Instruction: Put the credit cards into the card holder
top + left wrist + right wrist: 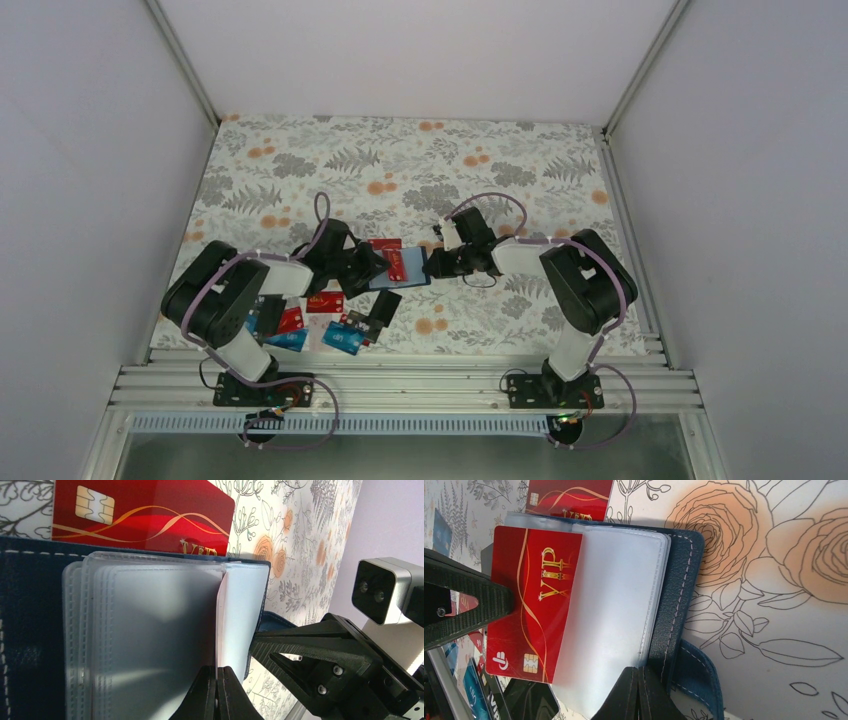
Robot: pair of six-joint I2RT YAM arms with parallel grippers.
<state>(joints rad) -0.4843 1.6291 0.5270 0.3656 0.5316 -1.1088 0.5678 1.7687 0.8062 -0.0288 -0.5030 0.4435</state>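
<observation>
pressed-together black fingertips (pixel 204 697) of the left claw (pixel 216 677) sit at the bottom of the left wrist view. they are pinched on a thin pale sheet seen edge-on. the right wrist view shows one of those fingers lying on the outer end of a red vip card (pixel 531 595), so the left claw grips that card. the card's other end sits inside one of the clear sleeves (pixel 150 640), and its chip end sticks out.

the sleeves fan out from the open card holder (pixel 679 580), which lies flat on the flowered table cloth (pixel 400 170) in the middle of the table, between the two arms. its navy cover with pale stitching shows along the edge.

the right claw (pixel 639 677) is clamped shut on the holder's right edge, just beside the snap tab (pixel 701 680), which juts out onto the cloth. from the left wrist, the right claw's finger reaches the holder from the right, with its wrist camera (pixel 380 590) above it.

a second red card (pixel 145 515) lies just beyond the holder's far edge, touching it or partly under it; i cannot tell which.

nearer the left arm's base, loose cards lie close together on the cloth: red cards (pixel 325 302), blue cards (pixel 343 338) and a black card (pixel 381 307).
</observation>
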